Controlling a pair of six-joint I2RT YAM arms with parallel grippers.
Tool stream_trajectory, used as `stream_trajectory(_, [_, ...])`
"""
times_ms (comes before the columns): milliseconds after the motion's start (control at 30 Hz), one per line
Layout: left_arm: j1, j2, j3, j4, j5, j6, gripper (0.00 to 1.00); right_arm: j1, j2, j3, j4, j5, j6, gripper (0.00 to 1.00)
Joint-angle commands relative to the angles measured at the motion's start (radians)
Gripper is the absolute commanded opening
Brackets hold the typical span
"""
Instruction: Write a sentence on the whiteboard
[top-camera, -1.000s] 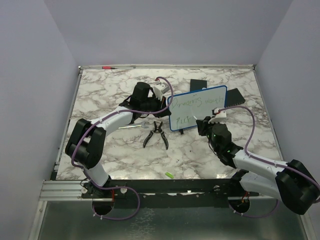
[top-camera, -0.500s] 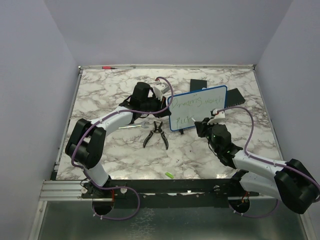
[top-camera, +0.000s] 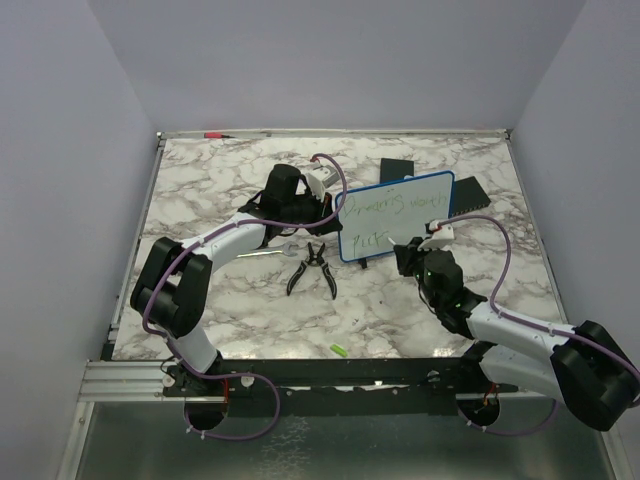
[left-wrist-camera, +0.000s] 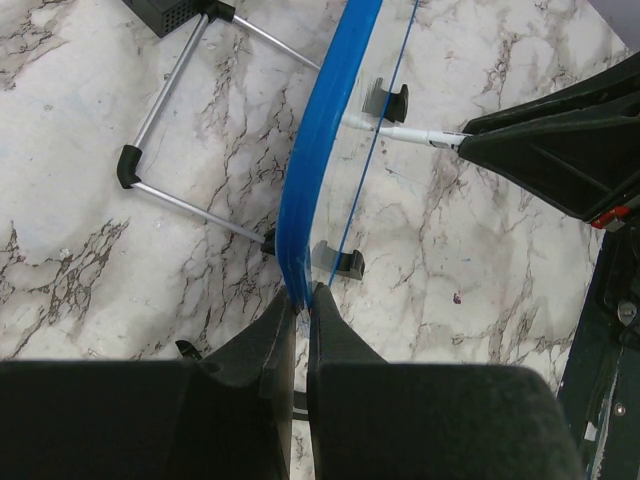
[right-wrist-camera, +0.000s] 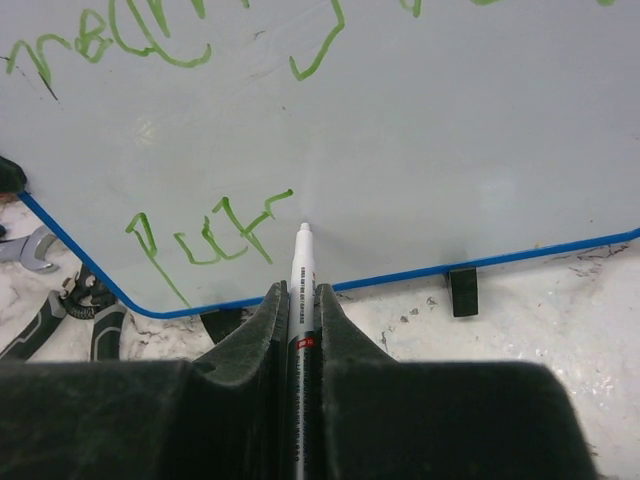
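Observation:
The whiteboard (top-camera: 400, 212), white with a blue frame, stands tilted on the marble table. My left gripper (top-camera: 334, 214) is shut on its left edge; in the left wrist view the fingertips (left-wrist-camera: 302, 296) pinch the blue frame (left-wrist-camera: 325, 130). My right gripper (top-camera: 409, 250) is shut on a white marker (right-wrist-camera: 302, 270). The marker's tip sits at the board's face, just right of the green word on the lower line (right-wrist-camera: 210, 238). The sentence (top-camera: 390, 208) is a green scrawl in two lines; its upper line (right-wrist-camera: 130, 35) is cut off by the right wrist view's top edge.
Black pliers (top-camera: 311, 269) and a small wrench (top-camera: 268, 251) lie in front of the board's left corner. Flat black pads (top-camera: 397, 167) (top-camera: 468, 194) lie behind the board. A green cap (top-camera: 339, 349) rests near the front edge, and a red pen (top-camera: 213, 134) lies by the back rail.
My right gripper with the marker has shifted slightly left and back again along the board's lower part. The left arm and the board have stayed still.

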Motion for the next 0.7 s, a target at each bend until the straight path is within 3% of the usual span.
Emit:
stream_trajectory(0, [-0.013,0.021,0.013,-0.036,-0.016,0.028,0.00,-0.008,0.006,-0.004,-0.017,0.051,0.013,0.01])
stream_trajectory(333, [-0.012,0.023,0.013,-0.036,-0.016,0.028,0.00,-0.008,0.035,-0.001,-0.016,0.073,0.013,0.01])
stream_trajectory(667, [-0.013,0.021,0.014,-0.036,-0.016,0.027,0.00,-0.008,0.056,-0.018,0.023,0.000,-0.009,0.01])
